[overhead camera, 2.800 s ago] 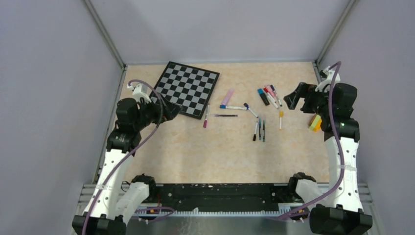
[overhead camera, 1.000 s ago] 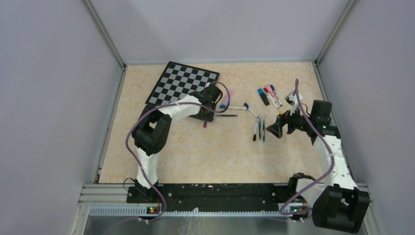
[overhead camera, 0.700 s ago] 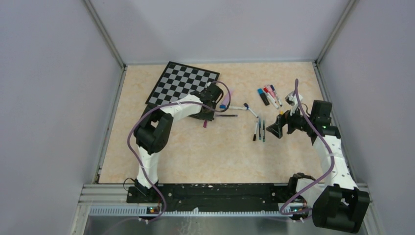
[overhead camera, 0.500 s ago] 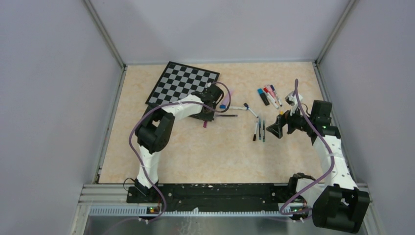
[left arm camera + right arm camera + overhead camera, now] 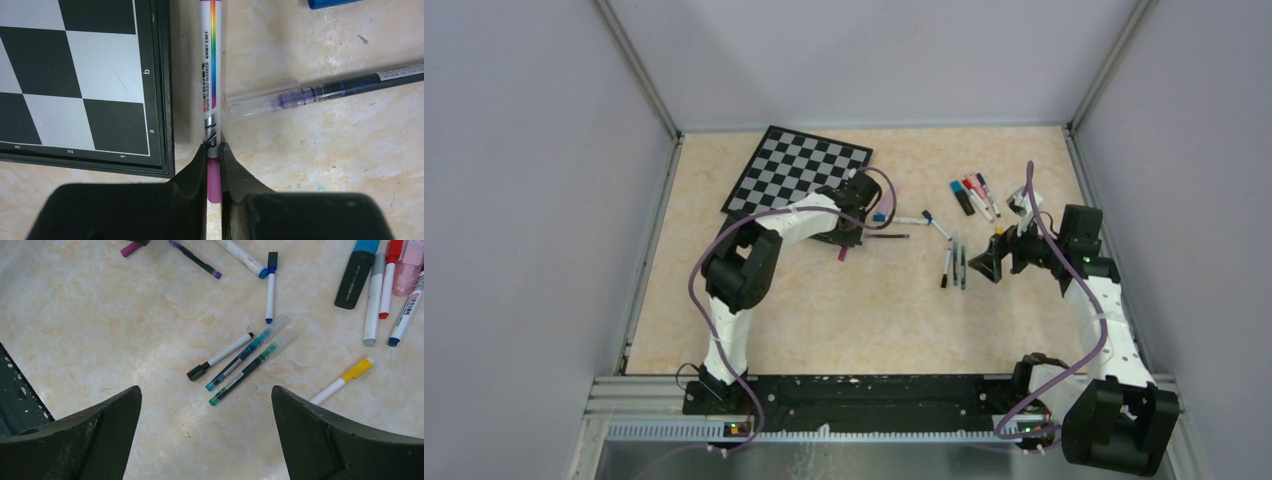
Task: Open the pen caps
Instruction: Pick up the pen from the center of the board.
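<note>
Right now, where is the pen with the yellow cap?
In the right wrist view the yellow-capped pen lies right of centre, just right of the green pen and below the black highlighter.

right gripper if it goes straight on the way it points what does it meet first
Likely the blue and green pens lying side by side: their near ends sit between the fingers of the open right gripper. Its height above them is unclear.

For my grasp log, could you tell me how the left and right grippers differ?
The left gripper has jaws closed on the pink cap of a white marker; the right gripper has jaws wide open, empty. The left gripper is beside the chessboard; the right gripper is above loose pens. Both are black.
</note>
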